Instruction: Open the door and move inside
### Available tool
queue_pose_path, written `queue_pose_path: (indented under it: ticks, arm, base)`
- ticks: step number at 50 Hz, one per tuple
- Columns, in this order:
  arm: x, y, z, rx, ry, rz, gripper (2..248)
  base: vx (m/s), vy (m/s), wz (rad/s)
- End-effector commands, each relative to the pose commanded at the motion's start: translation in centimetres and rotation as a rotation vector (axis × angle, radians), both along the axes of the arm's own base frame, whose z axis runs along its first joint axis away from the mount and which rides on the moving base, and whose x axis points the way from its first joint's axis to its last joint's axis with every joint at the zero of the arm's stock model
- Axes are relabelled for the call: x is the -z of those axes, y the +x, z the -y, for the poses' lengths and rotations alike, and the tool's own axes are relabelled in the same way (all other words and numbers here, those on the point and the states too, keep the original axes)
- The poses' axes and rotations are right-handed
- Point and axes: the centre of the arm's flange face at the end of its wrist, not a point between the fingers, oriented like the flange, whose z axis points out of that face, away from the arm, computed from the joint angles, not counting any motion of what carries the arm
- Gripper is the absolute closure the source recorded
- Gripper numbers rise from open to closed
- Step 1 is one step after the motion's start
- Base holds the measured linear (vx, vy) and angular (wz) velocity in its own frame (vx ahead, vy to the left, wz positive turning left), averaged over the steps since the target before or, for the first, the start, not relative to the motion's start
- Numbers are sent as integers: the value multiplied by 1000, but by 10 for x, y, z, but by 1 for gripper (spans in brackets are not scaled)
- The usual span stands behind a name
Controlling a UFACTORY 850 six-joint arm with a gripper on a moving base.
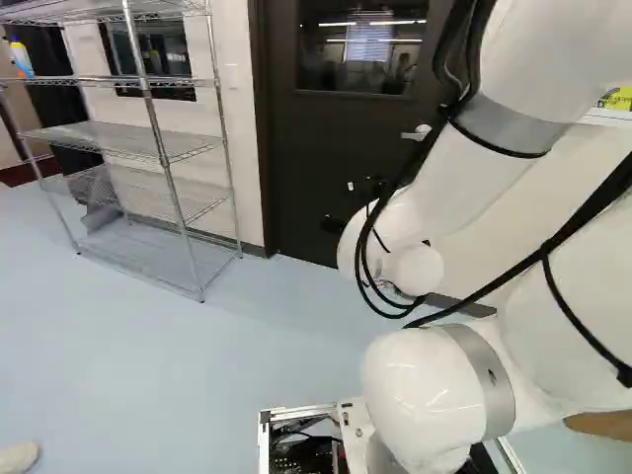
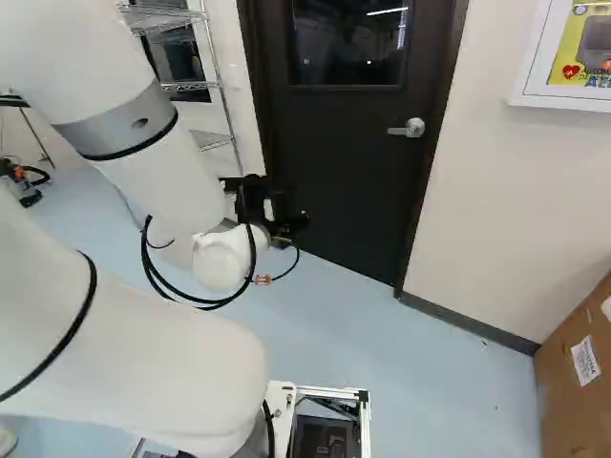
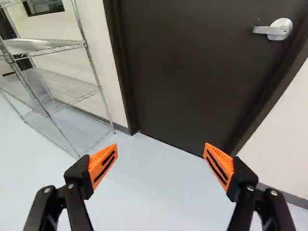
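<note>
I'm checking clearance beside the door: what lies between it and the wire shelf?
Pale wall and the dark frame lie between the wire shelf and the door in the wrist view.

Free room: a passage is running over the blue floor (image 3: 154, 178) from the tool (image 2: 286, 219) up to the door (image 2: 348, 167). Obstacles: the closed door is barring the way ahead, its lever handle (image 2: 413, 128) jutting out; a wire shelving unit (image 1: 118, 138) is blocking the left; a white wall (image 2: 516, 200) is bounding the right, a cardboard box (image 2: 578, 401) standing beside it.
</note>
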Motion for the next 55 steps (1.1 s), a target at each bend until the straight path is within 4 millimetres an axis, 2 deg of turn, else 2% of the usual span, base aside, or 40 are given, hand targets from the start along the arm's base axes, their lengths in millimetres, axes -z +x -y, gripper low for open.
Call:
queue_pose_path:
  ticks: [55]
  arm:
    - [0, 0, 0, 0, 0, 0, 3]
  base:
    - [190, 10, -309]
